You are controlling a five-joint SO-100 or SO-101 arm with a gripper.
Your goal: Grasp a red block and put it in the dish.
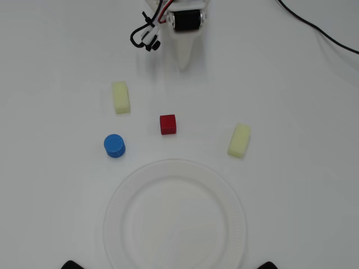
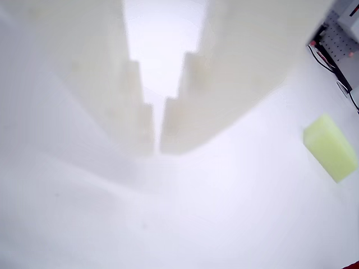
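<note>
The red block [image 1: 168, 124] is a small cube lying on the white table, just above the dish's far rim. The dish [image 1: 115, 196] is a large white ribbed plate at the bottom centre, with nothing in it. My white gripper [image 1: 185, 66] hangs at the top centre, pointing down toward the block and well short of it. In the wrist view the two fingers stand almost together, and the gripper [image 2: 157, 150] holds nothing. A red sliver of the block [image 2: 354, 265] shows at the bottom right corner there.
A blue cylinder [image 1: 114, 145] stands left of the red block. One pale yellow block [image 1: 120, 97] lies upper left; another lies to the right and also shows in the wrist view [image 2: 331, 147]. A black cable [image 1: 314, 25] crosses the top right.
</note>
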